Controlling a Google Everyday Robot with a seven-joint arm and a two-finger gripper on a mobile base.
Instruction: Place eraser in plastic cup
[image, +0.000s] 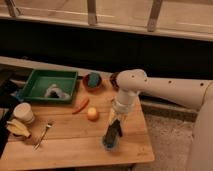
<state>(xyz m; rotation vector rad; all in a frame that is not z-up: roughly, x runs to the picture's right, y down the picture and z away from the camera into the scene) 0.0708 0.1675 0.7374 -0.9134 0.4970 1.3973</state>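
Pincer grip on eraser unclear

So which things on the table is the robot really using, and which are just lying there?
Using:
flat black eraser
small translucent blue plastic cup
gripper, above the cup, at the eraser

Lying about:
green tray
red bowl
cream-white cup
orange carrot
round yellow fruit
utensil

The gripper hangs over the table's near right part, with the eraser standing tilted in the blue cup just below it. Left of the arm lie an orange ball and a carrot. Farther left sit a green tray, a white cup and a fork, with a red bowl at the far edge.
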